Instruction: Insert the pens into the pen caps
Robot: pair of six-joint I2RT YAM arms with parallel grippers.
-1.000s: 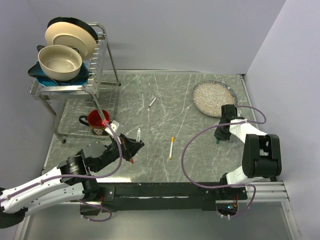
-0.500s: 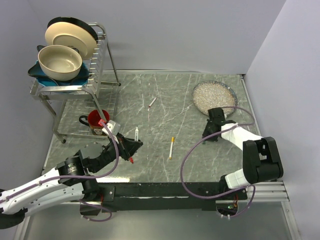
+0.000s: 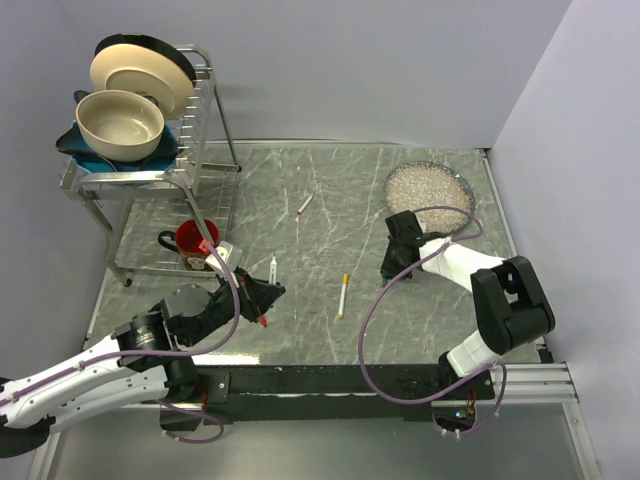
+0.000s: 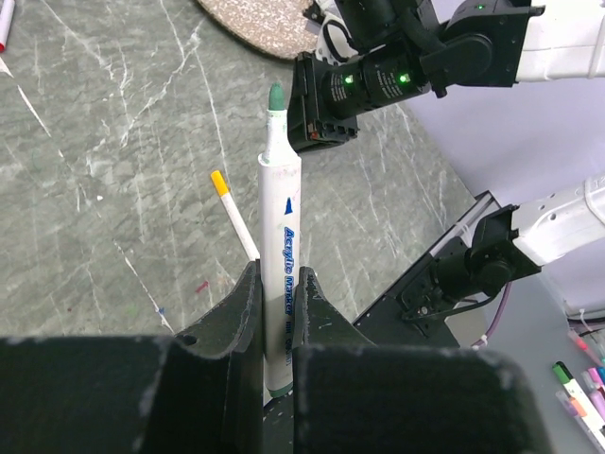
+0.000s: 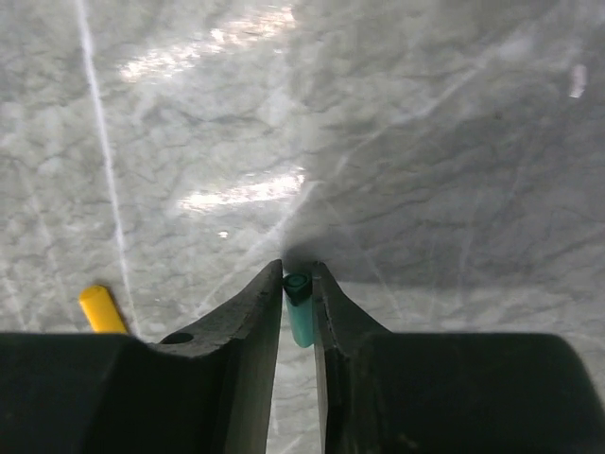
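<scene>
Plastic green-tipped pen (image 4: 280, 199), a slim white cylinder, stands pinched between the narrow black jaws of the left gripper (image 4: 278, 282), above the table (image 3: 400, 320) at near left. The right gripper (image 5: 299, 276) clamps a stubby teal cap (image 5: 300, 320) over glossy, veined grey marble.

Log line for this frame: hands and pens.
left hand: shut on green-tipped pen | right hand: shut on green cap | yellow-tipped pen: lying loose
</scene>
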